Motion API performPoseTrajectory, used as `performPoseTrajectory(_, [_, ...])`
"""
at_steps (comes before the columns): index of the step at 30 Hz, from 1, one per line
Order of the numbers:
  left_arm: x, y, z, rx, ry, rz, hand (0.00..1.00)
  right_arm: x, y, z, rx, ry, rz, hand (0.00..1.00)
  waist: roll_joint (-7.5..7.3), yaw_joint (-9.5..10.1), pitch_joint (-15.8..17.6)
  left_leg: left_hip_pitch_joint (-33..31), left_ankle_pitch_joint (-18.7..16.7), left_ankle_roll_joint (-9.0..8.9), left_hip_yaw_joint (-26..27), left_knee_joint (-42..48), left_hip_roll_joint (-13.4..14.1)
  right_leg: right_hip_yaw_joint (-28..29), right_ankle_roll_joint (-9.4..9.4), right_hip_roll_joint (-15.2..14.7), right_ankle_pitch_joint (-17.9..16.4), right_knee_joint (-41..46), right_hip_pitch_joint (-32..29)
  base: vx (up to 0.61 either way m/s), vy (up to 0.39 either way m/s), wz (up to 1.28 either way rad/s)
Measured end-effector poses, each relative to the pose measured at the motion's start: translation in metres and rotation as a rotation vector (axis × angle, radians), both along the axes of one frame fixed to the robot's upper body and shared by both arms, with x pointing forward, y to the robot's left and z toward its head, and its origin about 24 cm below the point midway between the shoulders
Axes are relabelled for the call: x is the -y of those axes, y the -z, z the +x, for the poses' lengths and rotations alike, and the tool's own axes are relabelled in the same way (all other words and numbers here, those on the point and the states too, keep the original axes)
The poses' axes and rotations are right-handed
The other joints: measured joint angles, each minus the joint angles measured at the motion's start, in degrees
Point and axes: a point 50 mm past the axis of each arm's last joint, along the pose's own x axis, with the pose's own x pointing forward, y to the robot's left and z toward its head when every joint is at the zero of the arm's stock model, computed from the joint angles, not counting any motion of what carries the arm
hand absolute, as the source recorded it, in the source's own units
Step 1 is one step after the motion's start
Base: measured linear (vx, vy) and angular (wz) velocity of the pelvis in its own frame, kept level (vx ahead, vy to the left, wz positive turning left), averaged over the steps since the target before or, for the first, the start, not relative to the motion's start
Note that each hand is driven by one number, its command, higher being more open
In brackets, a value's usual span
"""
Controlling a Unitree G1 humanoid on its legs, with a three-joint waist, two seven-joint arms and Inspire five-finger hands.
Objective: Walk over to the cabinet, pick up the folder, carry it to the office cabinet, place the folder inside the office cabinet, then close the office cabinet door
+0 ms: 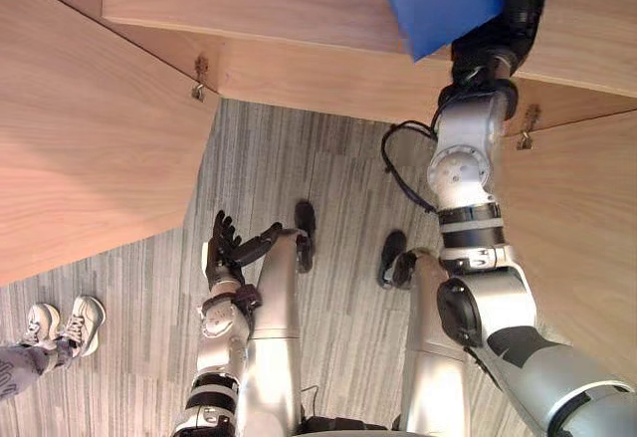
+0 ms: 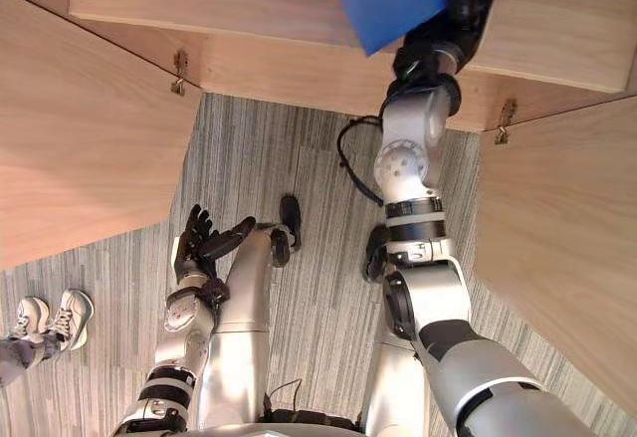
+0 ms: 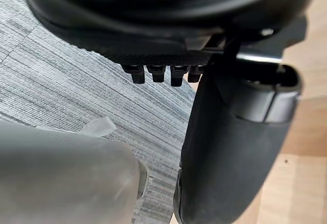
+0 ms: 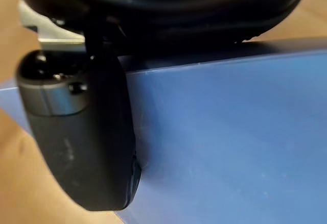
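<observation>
- Right hand [image 4: 153,9]: the thumb [image 4: 82,132] lies flat against the face of the flat blue plastic folder [image 4: 230,142] and is clamped on it. The other fingers are hidden behind the sheet, so their spread cannot be told.
- The right arm reaches up and forward, and the right hand carries the folder at the far edge of the head views.
- Folder position: it is raised in front of the light wooden office cabinet [image 1: 299,9], over the cabinet's horizontal wooden panel.
- Folder orientation: its broad face is turned toward the head camera, and one corner [image 1: 423,54] points down toward the robot. The rest runs out of view, so the long axis cannot be told.
- Left hand [image 1: 224,248]: it hangs low at the robot's left side over the grey striped carpet [image 1: 299,158]. Its fingers [image 3: 158,73] are straight and slightly spread, its thumb stands out, and it holds nothing.
- Cabinet doors: the left wooden door [image 1: 80,138] and the right wooden door [image 1: 577,238] both stand open.
- A person's white shoes [image 1: 60,323] stand on the carpet beside the left wooden door.
</observation>
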Motion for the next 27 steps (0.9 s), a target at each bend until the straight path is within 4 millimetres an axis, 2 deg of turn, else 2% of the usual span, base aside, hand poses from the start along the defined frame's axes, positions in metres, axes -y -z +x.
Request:
performPoseTrajectory(1, [0.001, 0.0, 0.0, 0.0, 0.0, -0.001, 1.0, 0.002, -0.004, 0.0, 0.008, 0.004, 0.022, 1.0, 0.0, 0.09, 0.0, 0.0, 0.0, -0.04, -0.1, -0.1, -0.1, 0.0, -0.04, -0.1, -0.1, 0.0, 0.0, 0.01, -0.044, 0.09])
performPoseTrajectory(4, [0.007, -0.001, 0.001, 0.001, 0.008, -0.001, 1.0, 0.015, -0.016, 0.003, 0.011, 0.009, 0.164, 1.0, 0.0, 0.47, 0.0, 0.0, 0.2, -0.25, -0.3, -0.4, -0.5, -0.4, -0.31, -0.4, -0.4, 0.2, 0.0, 0.01, -0.032, 0.08])
performPoseTrajectory(7, [0.009, -0.002, 0.001, 0.002, 0.01, 0.0, 1.0, 0.023, -0.025, 0.002, 0.019, 0.007, 0.233, 1.0, 0.01, 0.5, 0.0, 0.0, 0.5, -0.45, -0.6, -1.0, -0.9, -0.8, -0.35, -0.8, -0.6, 0.1, 0.0, 0.0, -0.027, 0.11])
performPoseTrajectory(10, [0.011, -0.003, 0.002, 0.006, 0.017, -0.001, 1.0, 0.033, -0.031, 0.002, 0.021, 0.035, 0.23, 1.0, 0.03, 0.47, -0.1, 0.0, 1.3, -0.52, -1.1, -2.0, -1.4, -1.4, -0.35, -1.2, -0.6, -0.4, 0.2, -0.01, -0.021, 0.13])
performPoseTrajectory(13, [0.011, -0.003, 0.002, 0.006, 0.018, -0.001, 1.0, 0.035, -0.031, 0.003, 0.013, 0.039, 0.221, 1.0, 0.05, 0.39, -0.1, 0.0, 1.4, -0.64, -1.3, -2.1, -1.5, -1.7, -0.36, -1.2, -0.6, -0.5, 0.4, -0.01, -0.007, 0.03])
performPoseTrajectory(18, [0.011, -0.001, 0.001, 0.001, 0.018, -0.001, 1.0, 0.034, -0.027, 0.007, -0.029, 0.049, 0.129, 1.0, 0.02, 0.19, -0.1, 0.7, 1.4, -0.63, -1.3, -2.4, -1.5, -1.9, -0.36, -1.3, -0.6, -0.9, 1.3, 0.0, 0.0, 0.0])
performPoseTrajectory(23, [0.008, 0.003, 0.0, -0.021, 0.014, 0.006, 1.0, 0.024, -0.025, 0.008, -0.043, 0.079, -0.03, 1.0, -0.01, -0.4, -0.2, 1.6, 1.4, -0.62, -0.7, -2.7, -1.2, -1.9, -0.37, -1.2, -0.6, -1.5, 2.2, 0.0, 0.0, 0.0])
performPoseTrajectory(27, [0.006, 0.005, -0.001, -0.029, 0.013, 0.012, 1.0, 0.024, -0.022, 0.008, -0.042, 0.115, -0.161, 1.0, -0.03, -0.55, -0.2, 1.7, 1.4, -0.6, -0.2, -2.7, -0.7, -1.9, -0.36, -1.1, -0.6, -1.7, 2.3, 0.0, 0.0, 0.0])
